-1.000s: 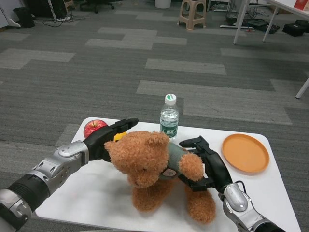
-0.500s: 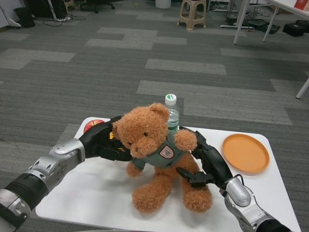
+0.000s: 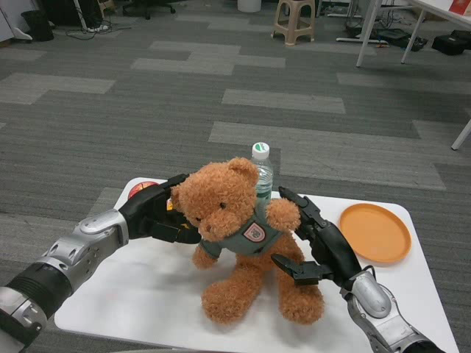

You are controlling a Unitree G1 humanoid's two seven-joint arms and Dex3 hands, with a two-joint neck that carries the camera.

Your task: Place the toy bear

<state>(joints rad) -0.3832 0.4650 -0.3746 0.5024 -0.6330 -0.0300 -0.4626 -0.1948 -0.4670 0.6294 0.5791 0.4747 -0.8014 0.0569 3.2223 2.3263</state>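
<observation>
The brown toy bear [image 3: 239, 235] in a grey-green vest sits upright on the white table [image 3: 132, 294], facing me. My left hand [image 3: 156, 215] cups the side of its head, fingers behind the head and thumb under the cheek. My right hand [image 3: 318, 244] stands on the bear's other side with fingers spread. Its upper fingers are a little apart from the bear's arm, and its thumb lies near the bear's leg.
A water bottle [image 3: 260, 175] stands right behind the bear's head. A red apple [image 3: 140, 189] peeks out behind my left hand. An orange plate [image 3: 374, 232] lies at the table's right. Beyond the far edge lies grey carpet.
The bear went from leaning forward, face down, to sitting upright. Since then my right hand has spread and drawn slightly off the bear's arm. The left hand has hardly moved.
</observation>
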